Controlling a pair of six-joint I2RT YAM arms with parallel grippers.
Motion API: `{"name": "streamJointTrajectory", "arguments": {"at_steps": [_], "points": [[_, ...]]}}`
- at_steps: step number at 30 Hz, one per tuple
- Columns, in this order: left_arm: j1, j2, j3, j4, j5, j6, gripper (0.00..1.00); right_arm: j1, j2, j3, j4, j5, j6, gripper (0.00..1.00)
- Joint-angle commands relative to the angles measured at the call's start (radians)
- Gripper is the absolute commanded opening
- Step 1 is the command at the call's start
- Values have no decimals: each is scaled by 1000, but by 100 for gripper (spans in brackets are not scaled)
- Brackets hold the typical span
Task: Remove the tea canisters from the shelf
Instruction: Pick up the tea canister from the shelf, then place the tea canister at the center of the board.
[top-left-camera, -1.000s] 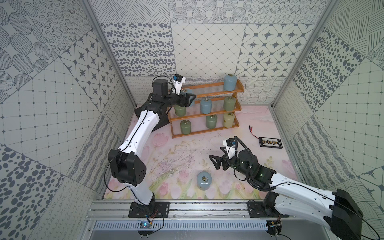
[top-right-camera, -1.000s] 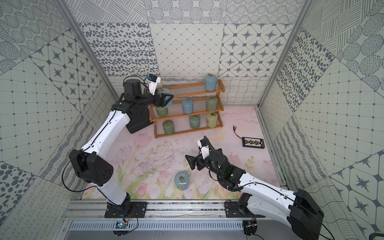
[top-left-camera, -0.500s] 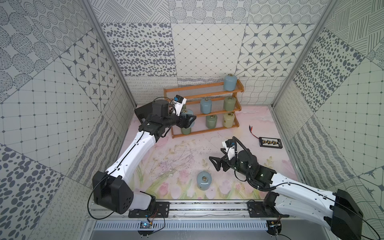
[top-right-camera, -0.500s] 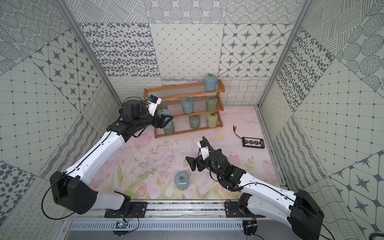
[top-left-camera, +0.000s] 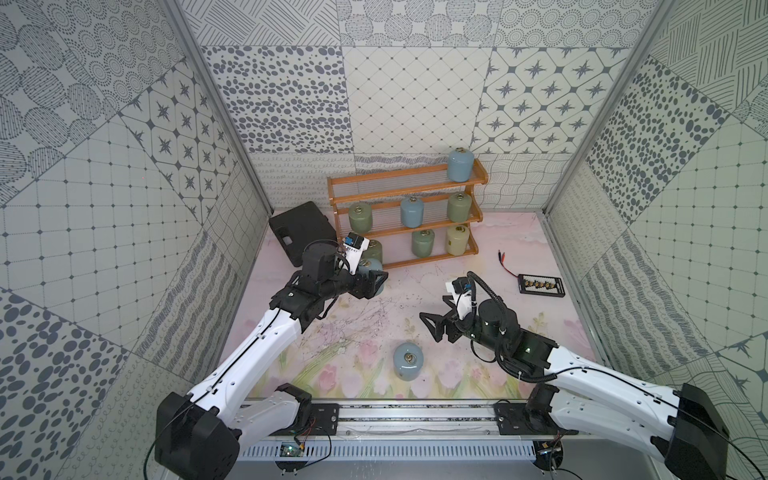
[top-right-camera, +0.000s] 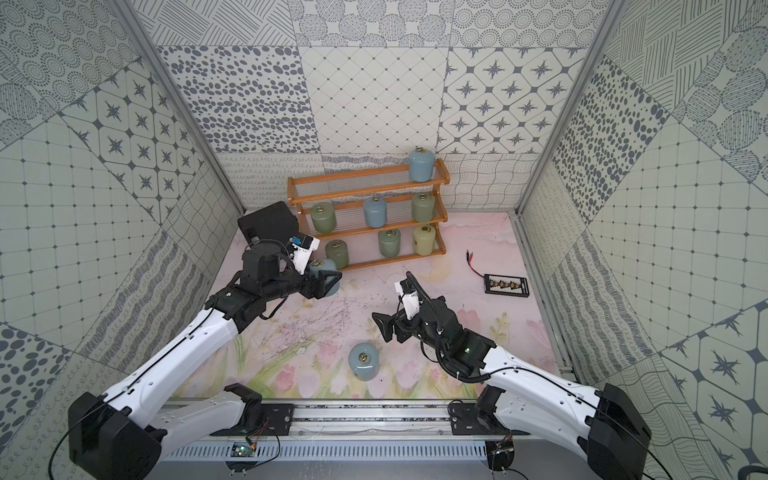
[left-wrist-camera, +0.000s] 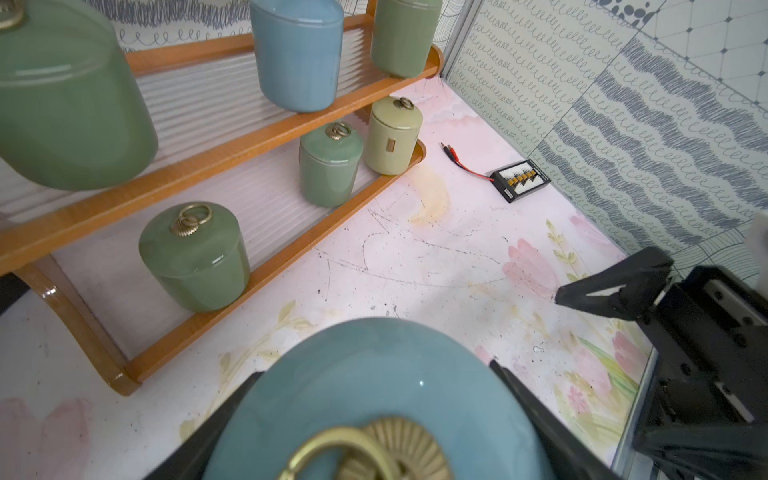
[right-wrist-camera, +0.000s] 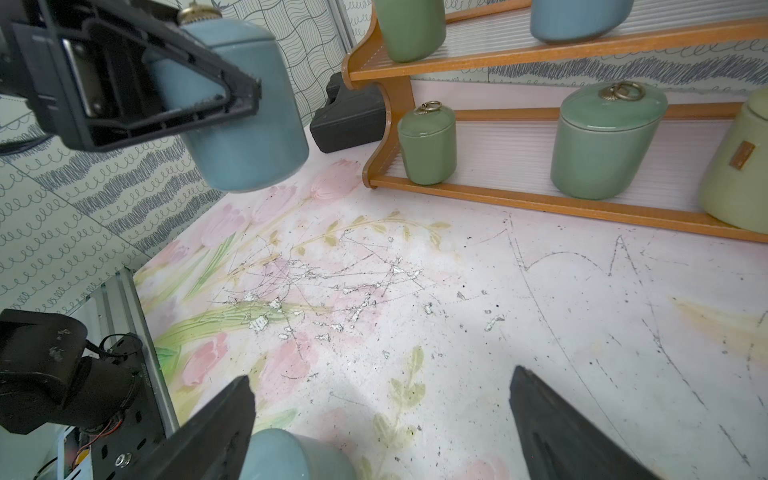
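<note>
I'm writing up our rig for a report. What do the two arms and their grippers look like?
The left arm and right arm have white link shells, black joint housings and thin black cables looped outside. The left gripper and right gripper are black, with triangular open-frame fingers; a white camera bracket sits at each wrist.

Left tool (top-left-camera: 375, 282) clamped, right tool (right-wrist-camera: 380, 374) wide.

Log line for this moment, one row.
left hand: shut on light blue tea canister, off shelf | right hand: open, empty | on shelf: seven canisters | on mat: one blue canister, upright
</note>
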Motion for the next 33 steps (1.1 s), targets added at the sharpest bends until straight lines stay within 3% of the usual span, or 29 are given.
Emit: {"name": "streamJointTrajectory", "arguments": {"at_steps": [1, 15, 33], "points": [[-23, -85, -87, 168, -38, -60, 67, -4, -31, 25, 16, 3, -22, 99], [-172, -239, -364, 252, -234, -146, 65, -4, -78, 23, -21, 53, -95, 100], [-406, -270, -579, 375, -503, -264, 62, -3, -87, -19, 2, 41, -99, 99]]}}
